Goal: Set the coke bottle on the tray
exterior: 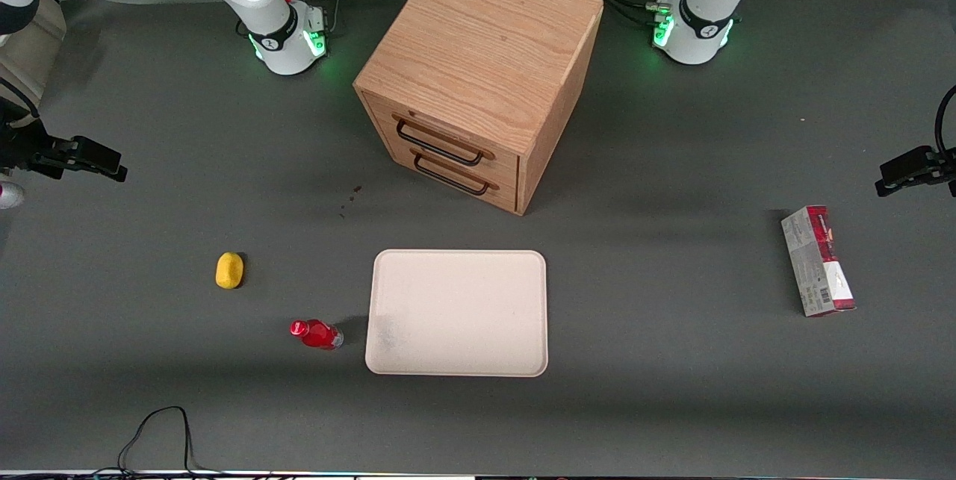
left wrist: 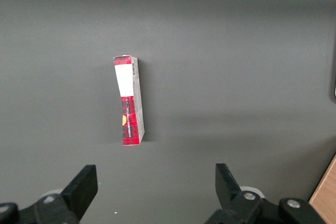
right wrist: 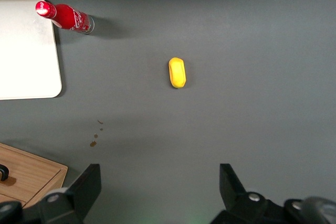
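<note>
Probably light and slick, the coke bottle [exterior: 317, 334] stands beside the tray [exterior: 457, 313]. The pincer [right wrist: 160, 190], spread empty high above the tabletop [exterior: 672, 360], should grasp its body.

My gripper [right wrist: 157, 192] hangs spread wide above bare table [exterior: 149, 360], nothing between its fingers. The coke bottle [exterior: 317, 334] stands just beside the tray [exterior: 457, 313], with the yellow lump [exterior: 229, 270] near it. The wooden cabinet [exterior: 478, 77] stands farther from the camera, apart from the tray.

Even overhead light, soft shadows
</note>
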`<action>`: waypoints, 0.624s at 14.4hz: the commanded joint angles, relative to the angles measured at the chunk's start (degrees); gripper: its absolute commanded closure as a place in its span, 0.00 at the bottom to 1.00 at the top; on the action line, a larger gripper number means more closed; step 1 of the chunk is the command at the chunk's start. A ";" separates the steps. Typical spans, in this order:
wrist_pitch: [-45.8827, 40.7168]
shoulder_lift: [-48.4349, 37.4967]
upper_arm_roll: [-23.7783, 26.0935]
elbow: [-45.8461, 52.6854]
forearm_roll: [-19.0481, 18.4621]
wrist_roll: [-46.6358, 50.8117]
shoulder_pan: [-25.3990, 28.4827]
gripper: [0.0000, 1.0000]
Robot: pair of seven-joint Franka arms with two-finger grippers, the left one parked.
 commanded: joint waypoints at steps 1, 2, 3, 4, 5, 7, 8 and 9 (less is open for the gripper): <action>-0.50 0.22 -0.96 0.59 2.17 -1.08 0.67 0.00; -0.51 0.21 -0.87 0.58 2.35 -0.99 0.67 0.00; -0.51 0.30 -0.87 0.67 2.36 -0.99 0.67 0.00; -0.51 0.30 -0.87 0.76 2.36 -1.08 0.67 0.00; -0.51 0.30 -0.87 0.67 2.36 -1.16 0.67 0.00; -0.59 0.48 -0.79 0.67 2.36 -0.82 0.75 0.00; -0.59 0.56 -0.70 0.67 2.36 -0.38 0.84 0.00; -0.59 0.74 -0.61 0.76 2.44 -0.29 0.84 0.00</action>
